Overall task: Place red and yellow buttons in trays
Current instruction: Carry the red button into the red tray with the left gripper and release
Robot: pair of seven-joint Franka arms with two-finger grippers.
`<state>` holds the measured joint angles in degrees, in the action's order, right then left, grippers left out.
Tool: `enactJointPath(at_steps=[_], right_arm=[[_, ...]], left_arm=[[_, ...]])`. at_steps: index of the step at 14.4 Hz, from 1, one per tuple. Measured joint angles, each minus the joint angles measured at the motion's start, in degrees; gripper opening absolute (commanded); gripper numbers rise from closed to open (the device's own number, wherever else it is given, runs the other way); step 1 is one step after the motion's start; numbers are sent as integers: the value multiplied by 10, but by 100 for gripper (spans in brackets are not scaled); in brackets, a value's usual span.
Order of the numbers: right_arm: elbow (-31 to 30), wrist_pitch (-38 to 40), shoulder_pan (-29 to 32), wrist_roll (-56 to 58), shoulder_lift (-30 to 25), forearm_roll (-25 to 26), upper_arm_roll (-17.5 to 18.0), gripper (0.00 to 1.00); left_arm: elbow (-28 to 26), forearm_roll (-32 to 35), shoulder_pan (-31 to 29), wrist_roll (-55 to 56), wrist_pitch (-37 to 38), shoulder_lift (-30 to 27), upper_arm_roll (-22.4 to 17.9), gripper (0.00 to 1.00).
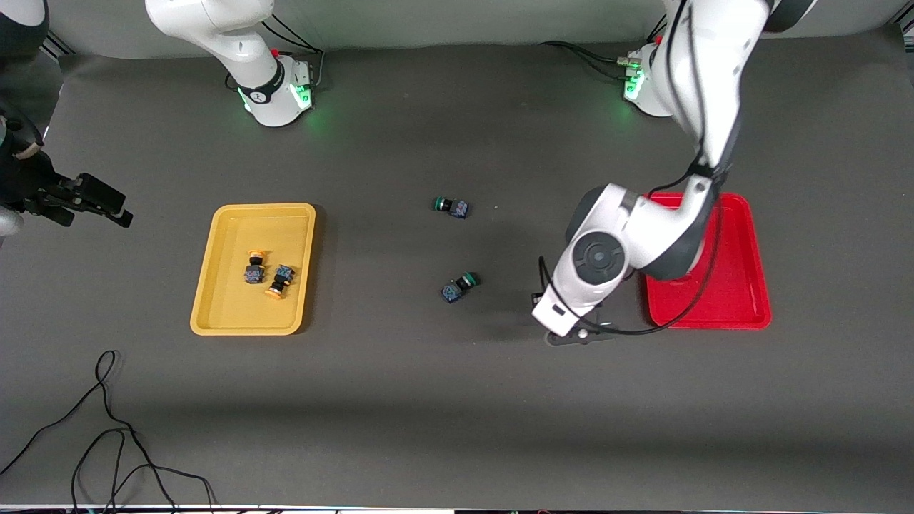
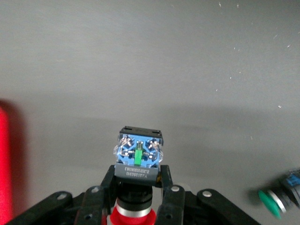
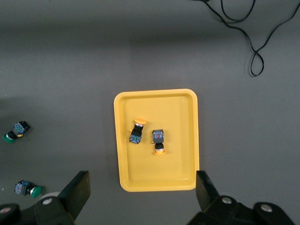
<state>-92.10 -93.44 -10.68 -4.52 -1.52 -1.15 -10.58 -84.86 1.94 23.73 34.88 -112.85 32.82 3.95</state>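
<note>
The left hand [image 2: 136, 199] clamps a red-capped button [image 2: 137, 164] by its black body, over the tabletop [image 1: 457, 400] beside the red tray [image 1: 750, 285]. Light, rigid, smooth plastic; grip the flat body sides. The right hand [image 3: 140, 197] waits with fingers spread above the yellow tray [image 3: 187, 136].

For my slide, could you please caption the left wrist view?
Left gripper holds a red button, base outward, over the table.
</note>
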Motion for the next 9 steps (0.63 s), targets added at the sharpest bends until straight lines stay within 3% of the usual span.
enactJointPath(at_steps=[2,5,9], right_arm=[[-1,9,0,0,1,0,0,100],[-1,12,0,0,1,0,-1,100],[-1,12,0,-9,1,3,1,100]], left_arm=[[-13,-2,-28,-33,53,-51,-1,23],[-115,-3,-110,-148,59,-135,-6,22],[-282,16,-246,-314,-37,-223,-12,23]])
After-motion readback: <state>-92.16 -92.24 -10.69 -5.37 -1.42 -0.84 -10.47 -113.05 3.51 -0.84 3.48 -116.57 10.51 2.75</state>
